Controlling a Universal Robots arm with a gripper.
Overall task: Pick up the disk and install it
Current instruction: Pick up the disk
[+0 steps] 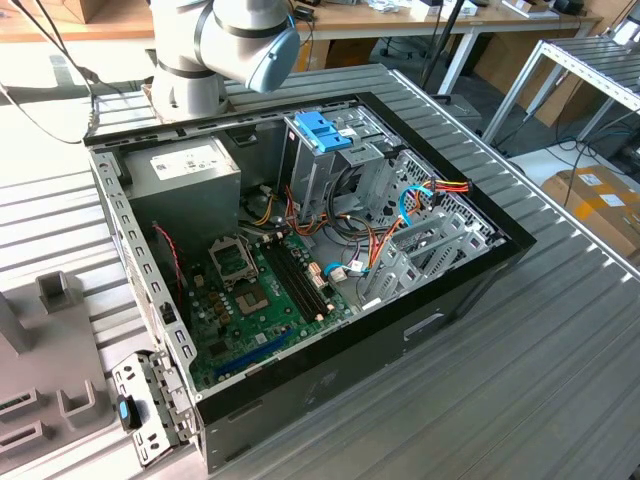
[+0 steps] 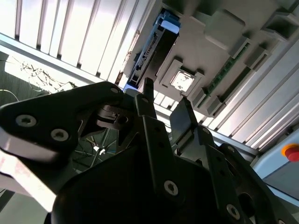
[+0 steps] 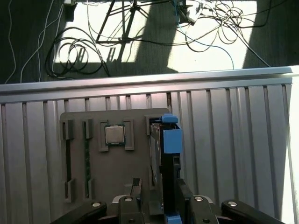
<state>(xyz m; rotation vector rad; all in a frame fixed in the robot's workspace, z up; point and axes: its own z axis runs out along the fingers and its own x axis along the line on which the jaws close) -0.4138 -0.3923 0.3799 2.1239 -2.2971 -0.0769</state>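
The disk (image 3: 164, 154) stands on its edge in a slot of a grey holder plate (image 3: 117, 168), its blue plastic rail (image 3: 171, 139) facing the camera. In the second wrist view the disk (image 2: 150, 49) is a thin dark slab with a blue end. My gripper (image 3: 158, 187) hovers over it, open, with one finger on each side and nothing between them. Its two dark fingertips (image 2: 147, 91) stand apart, short of the disk, in the second wrist view. The open computer case (image 1: 470, 270) has a drive cage with a bare blue bracket (image 1: 322, 130).
The holder plate also carries a processor chip (image 3: 114, 134) and a memory stick (image 3: 86, 163) in a slot. In the case sit a grey power supply (image 1: 190, 170), the motherboard (image 1: 250, 300) and loose cables (image 1: 400, 215). A red button (image 2: 290, 151) is off to the side. Floor cables (image 3: 79, 51) lie beyond the table edge.
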